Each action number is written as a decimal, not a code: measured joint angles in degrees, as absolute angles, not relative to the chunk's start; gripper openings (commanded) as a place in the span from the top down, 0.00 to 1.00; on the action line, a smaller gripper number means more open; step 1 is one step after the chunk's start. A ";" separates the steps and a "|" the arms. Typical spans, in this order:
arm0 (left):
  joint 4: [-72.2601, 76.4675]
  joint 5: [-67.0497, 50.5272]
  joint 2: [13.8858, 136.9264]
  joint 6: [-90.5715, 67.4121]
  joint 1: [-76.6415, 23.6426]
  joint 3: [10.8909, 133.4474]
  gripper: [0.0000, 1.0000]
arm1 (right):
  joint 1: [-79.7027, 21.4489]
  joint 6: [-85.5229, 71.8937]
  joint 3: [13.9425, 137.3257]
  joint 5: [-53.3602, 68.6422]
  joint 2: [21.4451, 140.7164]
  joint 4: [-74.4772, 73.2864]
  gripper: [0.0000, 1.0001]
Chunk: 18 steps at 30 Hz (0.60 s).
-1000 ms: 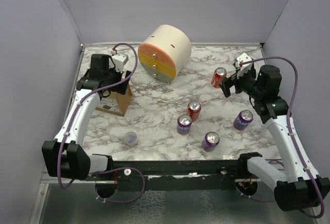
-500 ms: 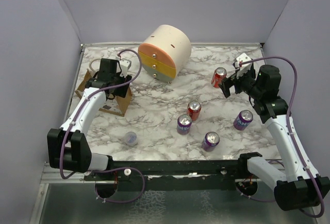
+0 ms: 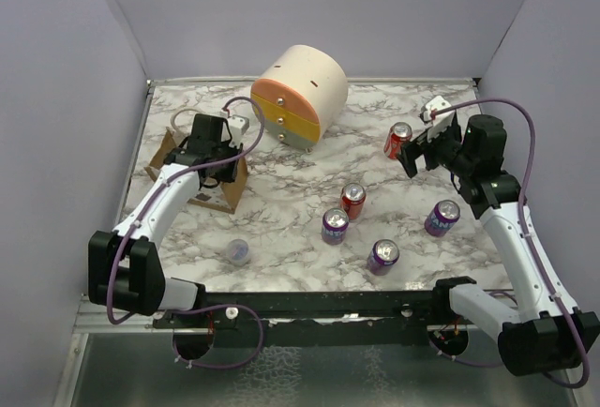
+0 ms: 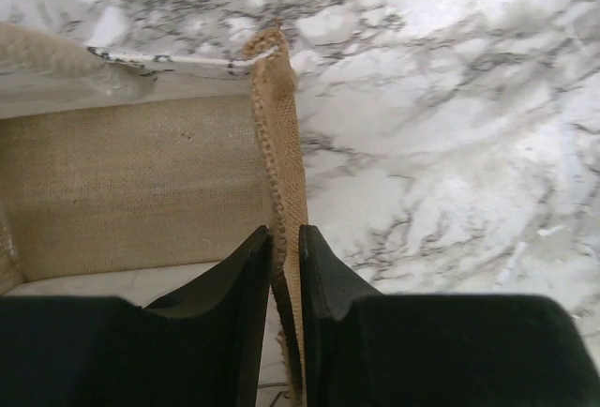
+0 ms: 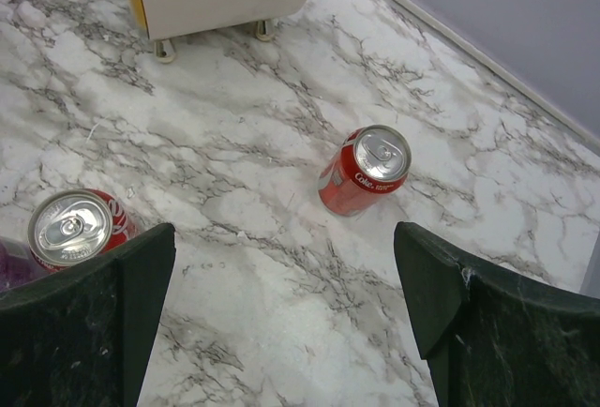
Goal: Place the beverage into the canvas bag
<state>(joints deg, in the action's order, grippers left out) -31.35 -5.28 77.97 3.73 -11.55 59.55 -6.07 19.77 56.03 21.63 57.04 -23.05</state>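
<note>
While one bag (image 3: 225, 193) stands, two red cans (image 3: 352, 199)

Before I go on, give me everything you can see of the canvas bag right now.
The canvas bag is a small, boxy, tan-brown tote of coarse woven fabric, with a white handle lying across its rim. It stands upright with its mouth open on the marble table, at the far left. The part of its inside seen from the left wrist holds no can. The left gripper pinches the top edge of one side wall, one finger on each face.
</note>
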 measured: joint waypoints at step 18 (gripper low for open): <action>-21.85 -20.80 84.33 -11.22 -32.84 61.89 0.46 | -7.62 32.27 58.30 38.63 64.20 -36.14 0.00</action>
<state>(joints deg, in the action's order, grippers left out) -21.85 -20.80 84.33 -11.22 -32.84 61.89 -7.62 32.27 58.30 38.63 64.20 -36.14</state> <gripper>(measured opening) 0.466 0.995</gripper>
